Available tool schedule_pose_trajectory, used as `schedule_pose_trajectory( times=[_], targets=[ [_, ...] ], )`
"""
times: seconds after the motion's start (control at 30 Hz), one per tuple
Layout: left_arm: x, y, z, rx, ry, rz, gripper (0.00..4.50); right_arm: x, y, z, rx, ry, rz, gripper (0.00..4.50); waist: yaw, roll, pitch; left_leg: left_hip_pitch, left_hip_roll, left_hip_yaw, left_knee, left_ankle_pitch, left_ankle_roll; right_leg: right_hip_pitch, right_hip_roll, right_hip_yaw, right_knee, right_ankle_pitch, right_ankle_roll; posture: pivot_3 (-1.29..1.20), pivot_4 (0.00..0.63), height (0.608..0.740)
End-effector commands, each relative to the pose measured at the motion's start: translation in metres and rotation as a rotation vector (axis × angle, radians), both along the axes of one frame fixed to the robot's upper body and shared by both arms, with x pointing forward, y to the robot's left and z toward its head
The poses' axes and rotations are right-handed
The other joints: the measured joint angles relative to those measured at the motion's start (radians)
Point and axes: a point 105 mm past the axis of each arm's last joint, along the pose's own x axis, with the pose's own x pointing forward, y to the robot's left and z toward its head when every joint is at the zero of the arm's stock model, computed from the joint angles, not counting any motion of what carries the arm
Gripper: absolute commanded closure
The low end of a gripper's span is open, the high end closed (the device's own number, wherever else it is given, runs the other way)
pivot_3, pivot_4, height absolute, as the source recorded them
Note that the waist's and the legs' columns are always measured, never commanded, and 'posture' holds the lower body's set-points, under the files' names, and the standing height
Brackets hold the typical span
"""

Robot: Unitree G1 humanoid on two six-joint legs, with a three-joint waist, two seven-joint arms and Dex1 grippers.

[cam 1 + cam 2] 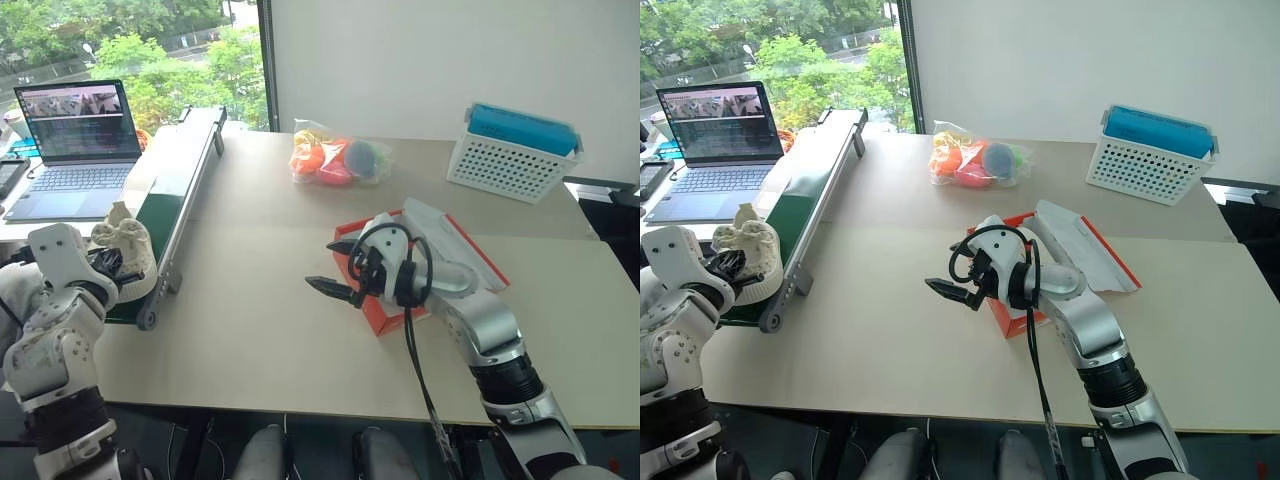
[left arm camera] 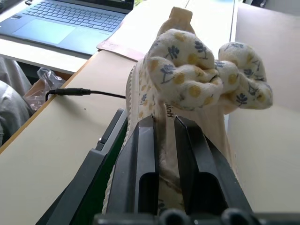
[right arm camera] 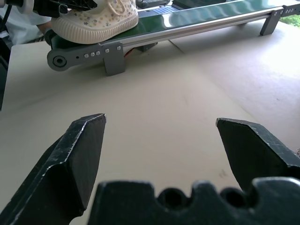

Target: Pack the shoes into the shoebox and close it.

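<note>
**Soft shoe pinched at conveyor's end**

Beige surface beside a window: at 8 o'clock the left gripper (image 2: 164, 140) is closed on the upper of a cream fabric shoe (image 1: 128, 245) resting on the green conveyor (image 1: 180, 200). It looks light and floppy; the stiffer rubber sole likely grips better. Centre, the right gripper (image 1: 335, 270) gapes empty before the red shoebox (image 1: 385, 315), lid up. Beyond: toy bag (image 1: 338, 160), white basket (image 1: 512, 165), laptop (image 1: 72, 140).
</note>
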Motion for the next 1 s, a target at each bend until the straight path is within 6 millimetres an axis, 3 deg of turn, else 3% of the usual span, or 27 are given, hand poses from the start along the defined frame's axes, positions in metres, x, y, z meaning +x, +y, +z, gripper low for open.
schedule_pose_trajectory(
  times=[0.03, 0.13, 0.23, 0.63, 0.7, 0.83, 0.93, 1.0],
  targets=[
    [0.004, -0.031, 0.055, -0.005, -0.272, -0.106, 3.83, 0.002, -0.002, 0.016, 0.031, -0.042, -0.014, 0.0, 0.0, -0.001, -0.001, -0.001, 0.0, 0.0, 0.0, 0.0, 0.0, 0.0, 0.0, 0.0, 0.0, 0.0, 0.0, 0.0, 0.15, 0.74],
    [0.006, -0.051, 0.062, -0.086, -0.343, -0.176, 3.83, 0.008, -0.003, 0.019, 0.08, -0.007, -0.045, 0.0, -0.005, -0.001, -0.001, -0.001, 0.0, 0.0, 0.0, 0.0, 0.0, -0.001, -0.001, 0.001, 0.0, 0.0, 0.0, 0.0, 0.15, 0.74],
    [0.008, -0.059, 0.056, -0.103, -0.322, -0.195, 3.83, 0.015, -0.005, 0.023, 0.095, 0.004, -0.073, 0.0, -0.014, -0.001, -0.001, -0.001, 0.0, 0.0, 0.0, 0.0, 0.0, -0.001, 0.0, 0.001, 0.001, 0.0, 0.0, 0.0, 0.15, 0.74],
    [0.007, -0.065, 0.042, -0.062, -0.244, -0.213, 3.83, 0.022, -0.011, 0.028, 0.124, 0.015, -0.118, 0.0, -0.026, -0.001, -0.001, -0.001, 0.001, 0.0, 0.0, 0.0, 0.0, -0.001, 0.007, 0.002, 0.005, 0.0, 0.0, 0.0, 0.15, 0.74],
    [0.008, -0.071, 0.036, -0.062, -0.207, -0.246, 3.83, 0.022, -0.011, 0.028, 0.124, 0.016, -0.12, 0.0, -0.026, -0.001, -0.001, -0.001, 0.001, 0.0, 0.0, 0.0, 0.0, -0.001, 0.007, 0.002, 0.005, 0.0, 0.0, 0.0, 0.15, 0.74],
    [0.008, -0.095, -0.002, -0.152, -0.06, -0.316, 3.83, 0.022, -0.01, 0.027, 0.126, 0.016, -0.121, 0.0, -0.026, -0.001, -0.001, -0.001, 0.001, 0.0, 0.0, 0.0, 0.0, 0.0, 0.007, 0.002, 0.005, 0.0, 0.0, 0.0, 0.15, 0.74],
    [0.008, -0.105, -0.026, -0.356, -0.049, -0.272, 3.83, 0.023, -0.009, 0.026, 0.124, 0.014, -0.128, 0.0, -0.025, -0.002, -0.001, -0.001, 0.001, 0.0, 0.0, 0.0, 0.0, 0.0, 0.007, 0.002, 0.004, 0.0, 0.0, 0.0, 0.15, 0.74],
    [0.006, -0.112, -0.034, -0.384, -0.031, -0.276, 3.31, 0.023, -0.01, 0.026, 0.123, 0.014, -0.135, 0.0, -0.025, -0.002, -0.001, -0.002, 0.002, 0.0, 0.001, 0.0, 0.0, 0.0, 0.007, 0.002, 0.003, 0.0, 0.0, 0.0, 0.15, 0.74]
  ],
)
